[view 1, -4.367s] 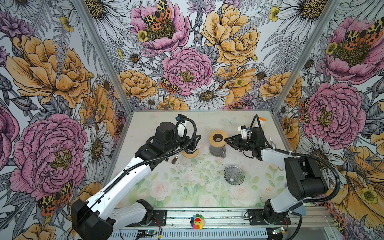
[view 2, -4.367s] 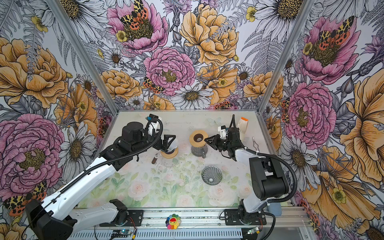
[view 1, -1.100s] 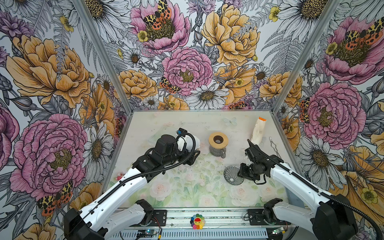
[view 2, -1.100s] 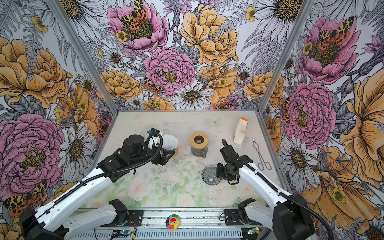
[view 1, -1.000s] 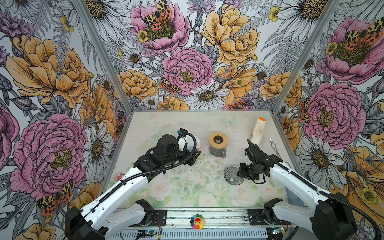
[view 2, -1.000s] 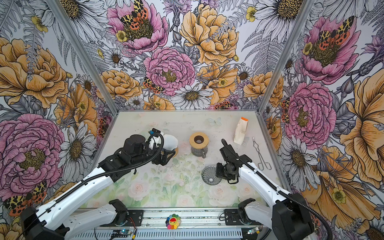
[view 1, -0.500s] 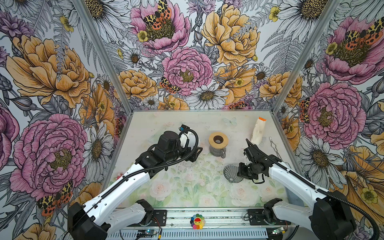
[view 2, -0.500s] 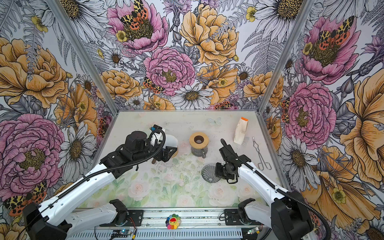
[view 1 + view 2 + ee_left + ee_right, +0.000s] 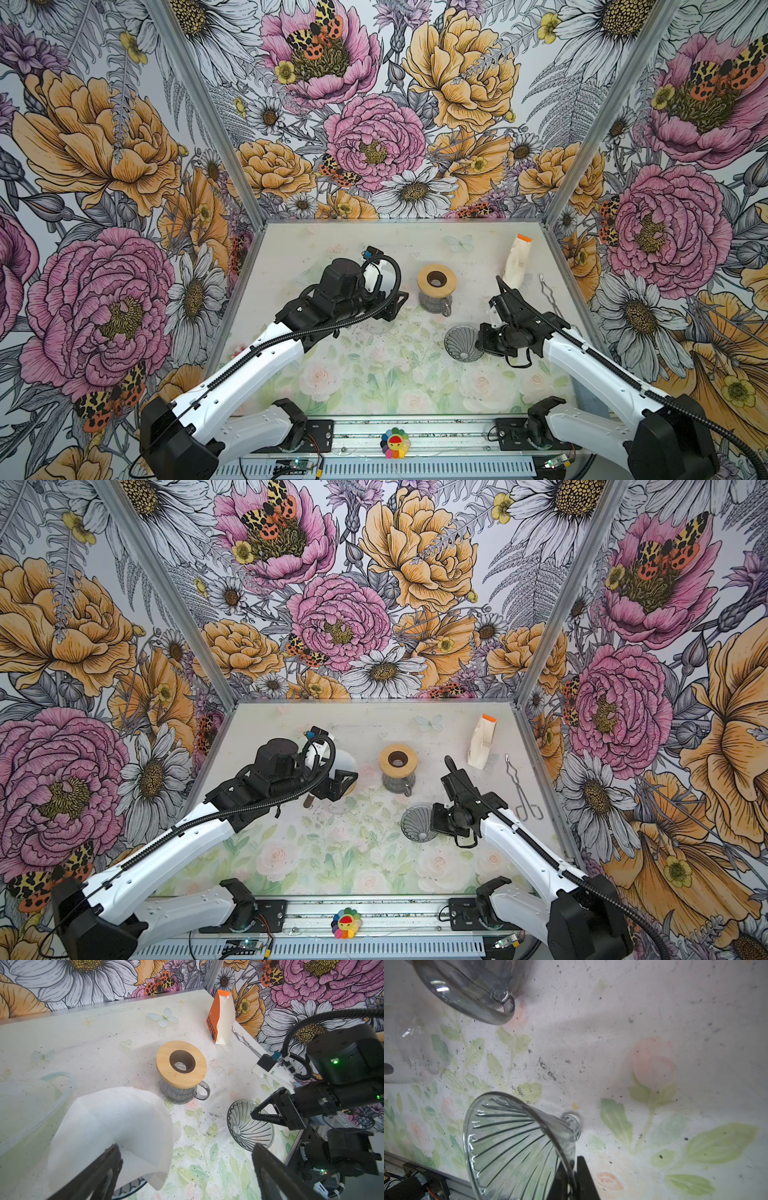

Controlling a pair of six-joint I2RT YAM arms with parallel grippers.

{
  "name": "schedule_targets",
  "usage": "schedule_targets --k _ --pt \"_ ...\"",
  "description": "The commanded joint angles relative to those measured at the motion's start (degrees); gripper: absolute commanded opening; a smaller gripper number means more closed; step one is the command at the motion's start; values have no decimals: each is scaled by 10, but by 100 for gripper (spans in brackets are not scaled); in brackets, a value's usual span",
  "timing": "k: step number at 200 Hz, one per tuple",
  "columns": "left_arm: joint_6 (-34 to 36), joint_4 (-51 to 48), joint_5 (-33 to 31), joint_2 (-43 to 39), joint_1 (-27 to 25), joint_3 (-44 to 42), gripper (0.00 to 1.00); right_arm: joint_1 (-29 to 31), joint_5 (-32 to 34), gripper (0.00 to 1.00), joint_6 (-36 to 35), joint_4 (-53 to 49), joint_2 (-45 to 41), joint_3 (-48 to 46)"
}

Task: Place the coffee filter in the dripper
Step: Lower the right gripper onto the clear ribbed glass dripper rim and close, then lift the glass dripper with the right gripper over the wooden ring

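Glass dripper (image 9: 508, 1142), newly pinched by right pincer (image 9: 572, 1169), is steadied for the filter (image 9: 116, 1122); left pincer (image 9: 185, 1147) spread wide.

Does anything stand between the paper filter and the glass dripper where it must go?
Nothing visible does. Only bare table lies between the filter and the dripper; the jug stands beside that path. The right pincer grips the dripper's right rim.

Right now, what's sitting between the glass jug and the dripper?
Nothing. Only bare table with dark specks lies between the jug and the dripper, clearest in the right wrist view.
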Motion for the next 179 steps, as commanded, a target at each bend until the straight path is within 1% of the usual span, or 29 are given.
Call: schedule_targets --k 1,47,78,102,146,179 --pt "-4 16 7 3 -5 20 99 2 6 9 -7 17 -15 2" --pt "-7 17 5 6 -6 33 99 2 8 7 -11 18 -31 15" --pt "-19 15 15 17 -9 63 99 -1 25 5 -19 16 -66 35" --pt "-23 15 13 24 -12 93 99 -7 17 5 -37 16 -74 67" --pt "-27 0 14 56 -12 148 99 -11 13 4 -74 16 -51 150" --pt "-19 -16 8 92 -12 188 99 -13 18 4 -98 17 -6 224"
